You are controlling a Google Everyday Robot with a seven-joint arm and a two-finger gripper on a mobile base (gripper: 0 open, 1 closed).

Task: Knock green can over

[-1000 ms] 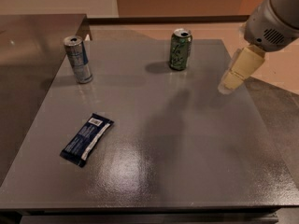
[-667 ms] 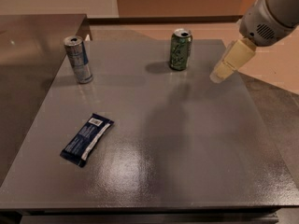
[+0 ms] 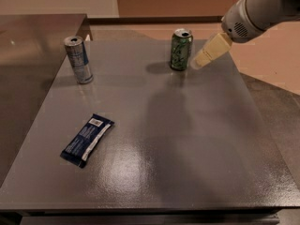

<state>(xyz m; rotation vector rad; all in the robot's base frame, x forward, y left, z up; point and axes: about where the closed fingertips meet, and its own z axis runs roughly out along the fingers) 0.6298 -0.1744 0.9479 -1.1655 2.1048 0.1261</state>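
- Dark grey, glossy square table (image 3: 187, 149) fills the view; tan floor and a pale wall lie behind it.
- Short dark-green drink can with pale markings and a silver rim (image 3: 180, 49) stands upright near the far edge, right of centre. Not tipped, so the task is not yet done.
- Cream-coloured gripper (image 3: 200, 59) on the end of a grey-white robot arm (image 3: 262, 8) slants down from the upper right. Its tip sits just beside the green can's right side, level with its top or higher. Contact or a gap: cannot be told.
- Pincer state: cannot tell how far open it is; it reads as one pale block. It carries nothing.
- Taller, slim silver-and-blue can (image 3: 78, 60) stands upright at the far left, well apart from the gripper.
- Dark blue snack wrapper (image 3: 87, 139) lies flat, front left, well clear of both.
- Judgement: whether the approach is complete cannot be told; what remains is any closing in still needed, then the sideways push leftward to topple the green can.
- Low contact may slide the can rather than tip it.
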